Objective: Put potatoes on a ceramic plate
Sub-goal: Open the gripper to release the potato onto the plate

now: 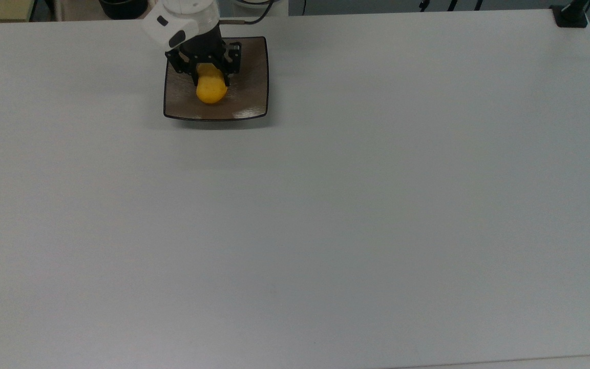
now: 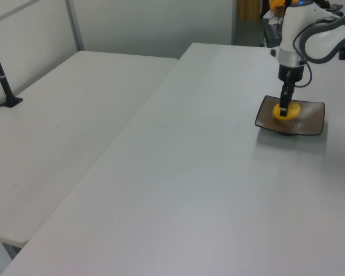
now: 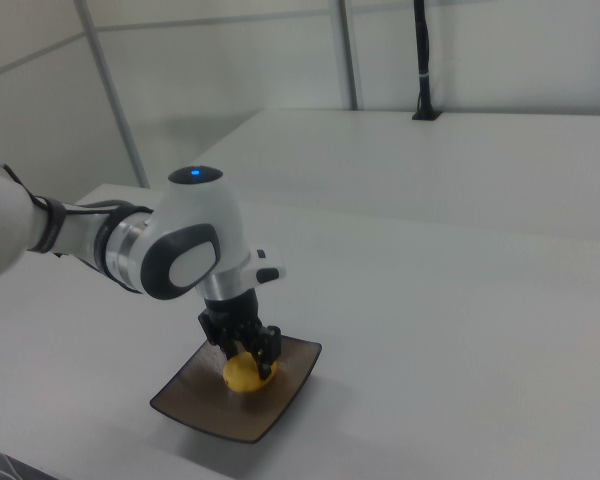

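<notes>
Black two-finger gripper [image 1: 211, 77] pinching the small yellow-orange oval potato [image 1: 211, 91] low over the centre of the square glossy brown-grey ceramic plate [image 1: 252, 92], evidently positioned for release; the arm enters from 12 o'clock in the top view.

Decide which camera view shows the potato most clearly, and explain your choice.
The top view: the potato shows large and bright below the tool, against the ceramic plate. The left view has it small behind a finger; the right view has it partly covered by the tool.

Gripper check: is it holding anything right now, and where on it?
Yes. The gripper is shut on the potato, its fingers clamping the upper end, over the ceramic plate.
</notes>
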{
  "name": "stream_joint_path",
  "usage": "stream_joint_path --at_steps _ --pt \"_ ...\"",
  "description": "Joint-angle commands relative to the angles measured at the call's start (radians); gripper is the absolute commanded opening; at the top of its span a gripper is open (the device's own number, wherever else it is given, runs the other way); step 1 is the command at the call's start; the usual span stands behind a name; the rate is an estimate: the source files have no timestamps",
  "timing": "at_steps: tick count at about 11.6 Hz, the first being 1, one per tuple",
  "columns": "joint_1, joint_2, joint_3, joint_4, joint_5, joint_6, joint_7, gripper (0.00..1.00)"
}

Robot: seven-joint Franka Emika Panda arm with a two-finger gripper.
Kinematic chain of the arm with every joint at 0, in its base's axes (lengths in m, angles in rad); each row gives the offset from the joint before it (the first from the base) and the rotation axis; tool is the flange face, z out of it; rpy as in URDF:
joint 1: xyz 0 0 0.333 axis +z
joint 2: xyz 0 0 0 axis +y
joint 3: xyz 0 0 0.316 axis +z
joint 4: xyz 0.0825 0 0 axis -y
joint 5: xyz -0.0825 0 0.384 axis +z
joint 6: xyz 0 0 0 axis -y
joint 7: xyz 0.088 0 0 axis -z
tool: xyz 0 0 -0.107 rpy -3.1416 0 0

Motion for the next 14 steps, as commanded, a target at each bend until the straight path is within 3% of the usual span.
stream_joint_path --at_steps 1,3,4,6,8,10,14 --pt "-0.014 0.018 0.016 -0.016 -0.018 0.036 -0.016 0.34" --pt "-0.014 0.016 0.016 -0.012 -0.020 0.023 -0.016 0.81" --pt "-0.013 0.012 0.016 -0.008 -0.020 0.017 -0.007 1.00" --pt "-0.002 -0.002 0.026 0.031 -0.020 -0.028 0.028 1.00" --pt "-0.002 -0.002 0.103 0.160 -0.020 -0.159 0.149 1.00" --pt "-0.001 -0.002 0.153 0.331 -0.021 -0.320 0.229 1.00" --pt "0.035 0.001 0.155 0.673 -0.005 -0.676 0.234 1.00"
